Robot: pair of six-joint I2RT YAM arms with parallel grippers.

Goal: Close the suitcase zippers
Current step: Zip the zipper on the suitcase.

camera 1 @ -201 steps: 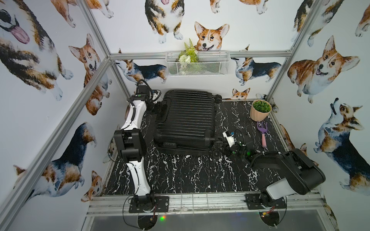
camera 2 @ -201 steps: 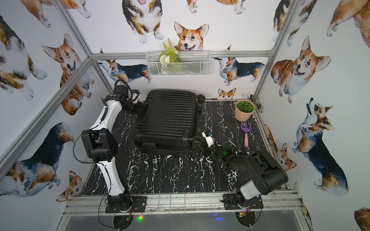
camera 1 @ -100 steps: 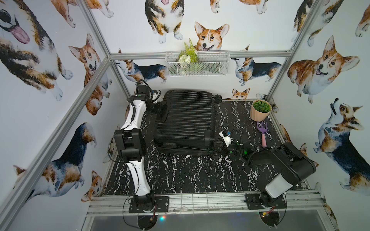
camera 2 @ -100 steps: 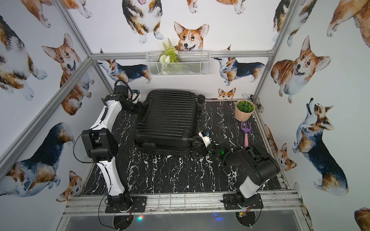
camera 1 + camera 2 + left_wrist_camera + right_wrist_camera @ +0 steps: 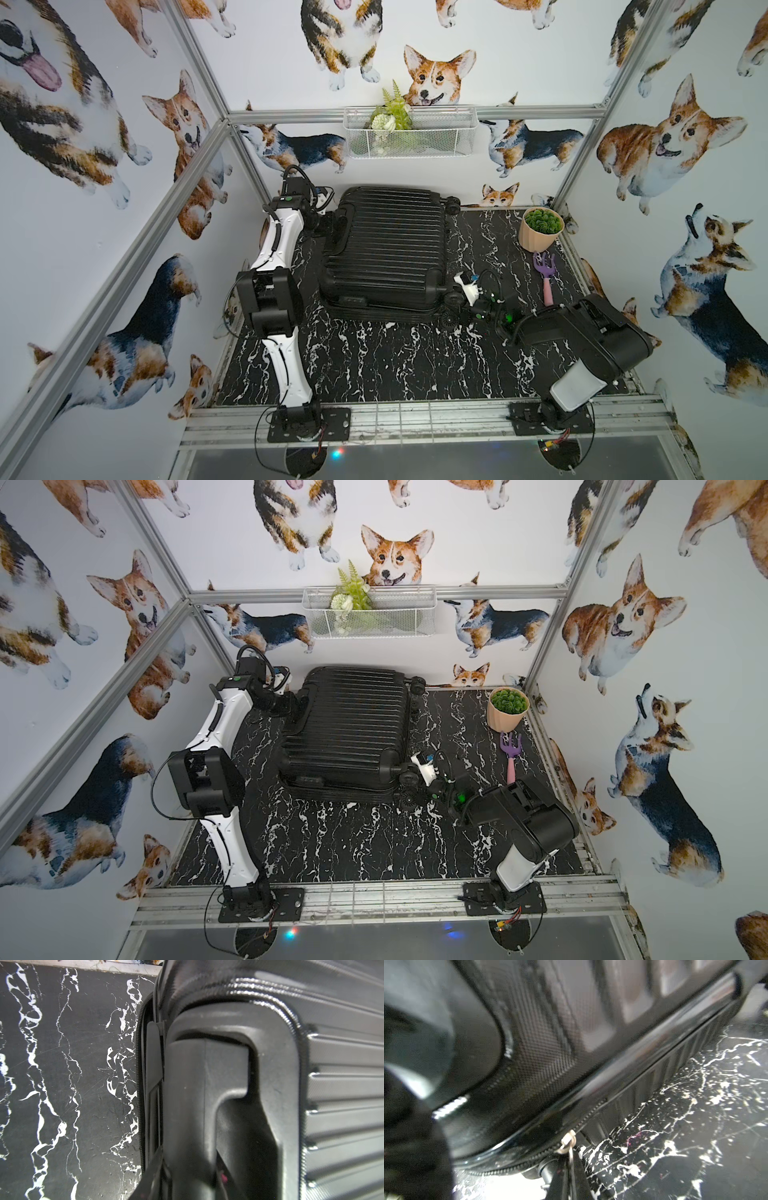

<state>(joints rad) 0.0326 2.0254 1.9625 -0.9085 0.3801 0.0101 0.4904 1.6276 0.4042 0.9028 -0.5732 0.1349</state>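
Two grips hold — the left tool (image 5: 326, 220) clamps the handle (image 5: 187, 1095) of the suitcase (image 5: 386, 249), flat on the desk (image 5: 374, 365); the right tool (image 5: 570, 1164), pinched on the zip pull (image 5: 566, 1142), should draw steadily along the zip (image 5: 591, 1111), never across it.

Potted plant (image 5: 541, 226) beside purple hand rake (image 5: 544, 274); wire basket (image 5: 440, 137) with fern (image 5: 392, 110) above.
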